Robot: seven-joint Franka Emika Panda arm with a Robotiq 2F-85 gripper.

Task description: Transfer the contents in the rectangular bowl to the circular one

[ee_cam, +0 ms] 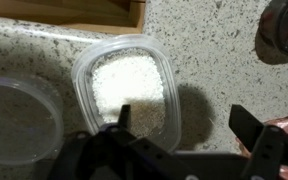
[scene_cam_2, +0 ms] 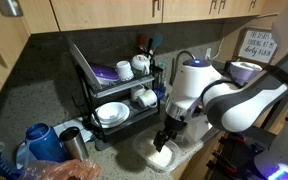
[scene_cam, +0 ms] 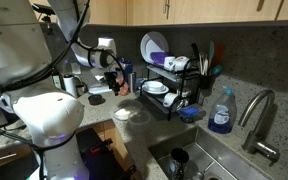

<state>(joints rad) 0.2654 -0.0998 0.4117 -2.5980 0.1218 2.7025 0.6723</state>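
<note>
In the wrist view the rectangular bowl (ee_cam: 127, 82) sits on the speckled stone countertop (ee_cam: 209, 65), near the middle of the frame. It is translucent and whitish with rounded corners, and a layer of fine white grains (ee_cam: 119, 90) covers its floor. The circular one (ee_cam: 19, 120) stands just beside it on the same counter, clear and shallow. The two rims are close, but I cannot tell whether they touch.

The gripper (ee_cam: 184, 135) comes in from the bottom edge with its jaws spread wide and nothing between them. One dark finger (ee_cam: 124, 122) overlaps the near rim of the rectangular bowl in the picture, and the other finger (ee_cam: 250, 128) hangs over bare counter. A dark round object (ee_cam: 284, 30) lies at the upper corner, too blurred to name, and a strip of wood (ee_cam: 74, 12) runs along the top.

In an exterior view the gripper (scene_cam_2: 167, 136) hangs well above the rectangular bowl (scene_cam_2: 161, 158) at the counter's front edge. A black dish rack (scene_cam_2: 119, 95) with white dishes stands behind it. In an exterior view the rack (scene_cam: 169, 88) stands between the arm and a blue soap bottle (scene_cam: 221, 112), with a faucet (scene_cam: 259, 112) beyond
</note>
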